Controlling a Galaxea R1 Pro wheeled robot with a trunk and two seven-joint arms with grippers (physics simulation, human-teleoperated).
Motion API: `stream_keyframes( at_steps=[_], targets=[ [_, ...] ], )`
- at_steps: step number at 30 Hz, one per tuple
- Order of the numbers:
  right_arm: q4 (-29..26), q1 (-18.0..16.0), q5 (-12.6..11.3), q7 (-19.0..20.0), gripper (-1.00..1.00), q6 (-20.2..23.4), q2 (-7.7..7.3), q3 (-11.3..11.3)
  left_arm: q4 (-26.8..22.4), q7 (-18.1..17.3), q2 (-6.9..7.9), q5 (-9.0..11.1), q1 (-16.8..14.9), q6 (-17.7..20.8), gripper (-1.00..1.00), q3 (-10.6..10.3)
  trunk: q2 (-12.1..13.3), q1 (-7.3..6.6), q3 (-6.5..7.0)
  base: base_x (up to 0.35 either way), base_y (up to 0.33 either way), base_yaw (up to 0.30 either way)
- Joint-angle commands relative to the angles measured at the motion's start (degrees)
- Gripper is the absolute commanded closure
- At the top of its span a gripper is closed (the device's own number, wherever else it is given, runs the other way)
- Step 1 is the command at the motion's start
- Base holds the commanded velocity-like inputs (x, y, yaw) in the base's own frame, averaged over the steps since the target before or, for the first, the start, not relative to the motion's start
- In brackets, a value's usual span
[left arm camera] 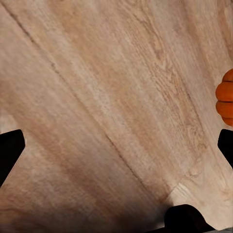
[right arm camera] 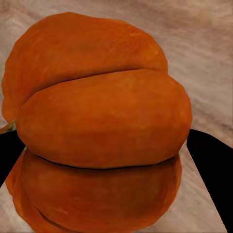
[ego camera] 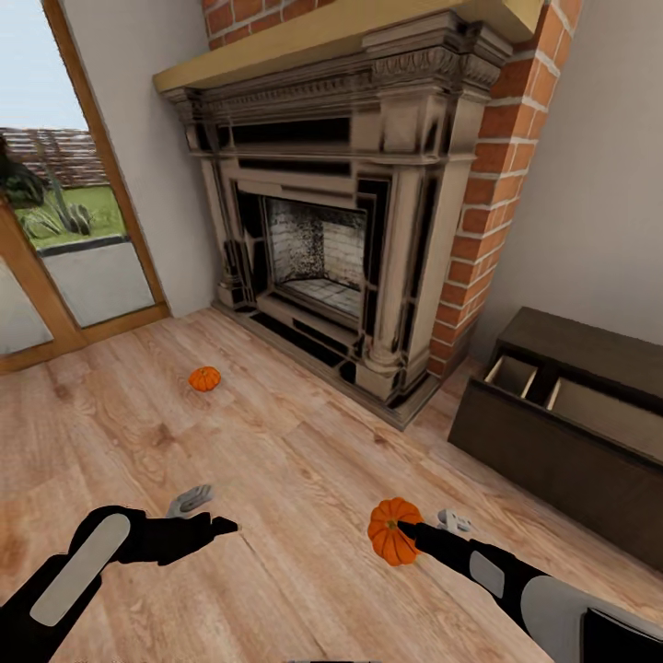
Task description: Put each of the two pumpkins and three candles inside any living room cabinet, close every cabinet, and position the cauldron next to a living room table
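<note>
Right tool [ego camera: 412,532] grips pumpkin [ego camera: 392,531], fingertips hidden.

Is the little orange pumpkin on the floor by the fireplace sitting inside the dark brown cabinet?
No, that small round orange pumpkin lies on the wooden floor before the fireplace, apart from the dark-brown cabinet.

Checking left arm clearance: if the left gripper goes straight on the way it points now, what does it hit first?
Most likely bare wood floor: the left gripper is open with only planks ahead in its wrist view. The held pumpkin sits off to the side, probably outside that line, though depth is unclear.
</note>
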Motion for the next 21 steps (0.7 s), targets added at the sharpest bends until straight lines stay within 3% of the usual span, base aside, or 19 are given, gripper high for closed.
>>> stream_keyframes(
  at_steps=[1, 21],
  targets=[
    [-0.07, -0.03, -0.65, 0.18, 1.00, 0.29, -0.04, 0.08, -0.03, 0.58, 0.02, 0.55, -0.07, 0.04, -1.00, -0.14, 0.00, -0.04, 0.18, 0.000, 0.000, 0.290],
    [-0.16, -0.01, -0.65, 0.37, 1.00, -0.45, -0.19, -0.01, -0.03, 0.59, 0.07, 0.52, -0.08, 0.04, -1.00, -0.15, 7.47, -4.16, 3.83, 0.000, 0.000, 0.290]
  ],
)
